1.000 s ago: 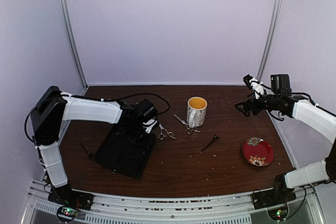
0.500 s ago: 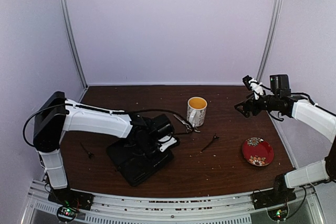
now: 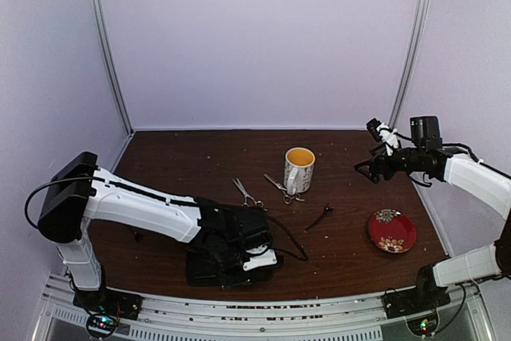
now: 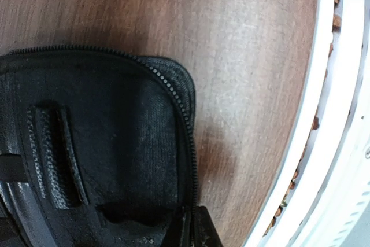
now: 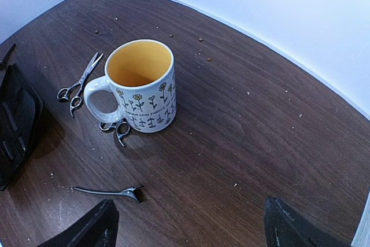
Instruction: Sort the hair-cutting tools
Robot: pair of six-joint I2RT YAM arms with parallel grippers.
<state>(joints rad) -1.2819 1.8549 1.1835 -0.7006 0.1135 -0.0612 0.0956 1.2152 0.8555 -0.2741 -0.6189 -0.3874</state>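
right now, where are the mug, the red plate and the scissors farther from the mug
mug (image 5: 147, 105), right wrist view, patterned side
red plate (image 3: 391, 231), top external view, its middle
farther scissors (image 5: 87, 73), right wrist view, blades

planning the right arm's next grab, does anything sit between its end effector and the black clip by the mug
Nothing visible does. The right end effector is open, the black clip lies uncovered ahead of it, and the mug stands beyond the clip.
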